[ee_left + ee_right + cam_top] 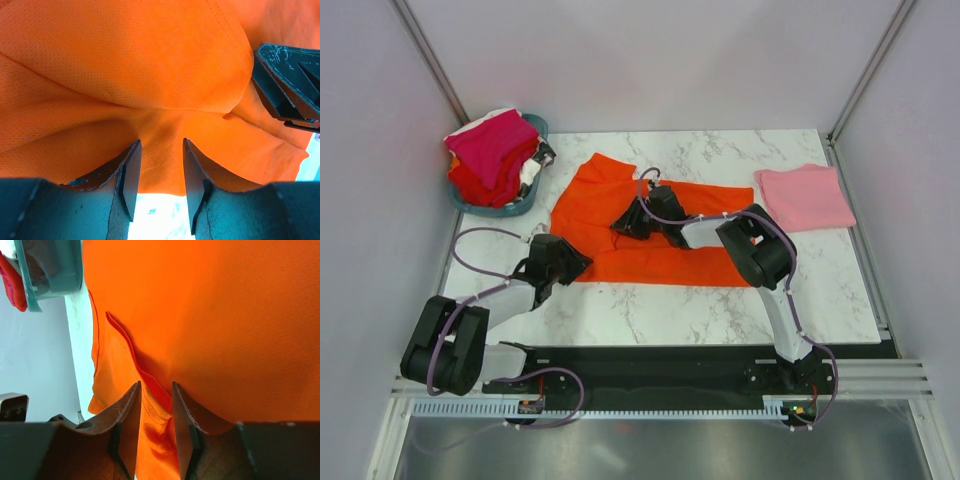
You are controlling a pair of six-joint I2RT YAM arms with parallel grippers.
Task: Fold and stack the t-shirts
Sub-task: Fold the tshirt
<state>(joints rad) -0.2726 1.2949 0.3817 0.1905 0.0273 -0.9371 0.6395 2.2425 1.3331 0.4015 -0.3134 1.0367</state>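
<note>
While no writing shows, orange shirt spread, marble table

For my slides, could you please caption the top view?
Both grippers work the orange-red t-shirt beside a folded pink t-shirt and teal basket.

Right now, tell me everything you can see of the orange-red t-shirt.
The orange-red t-shirt is a bright, fine-mesh knit cloth, lying mostly flat but rumpled across the middle of the marble table, partly folded with a stitched hem showing in the right wrist view. The left gripper straddles a raised fold at its near left edge; the right gripper is part open at a hemmed fold near its centre. It touches neither the teal basket nor the folded pink shirt.
</note>
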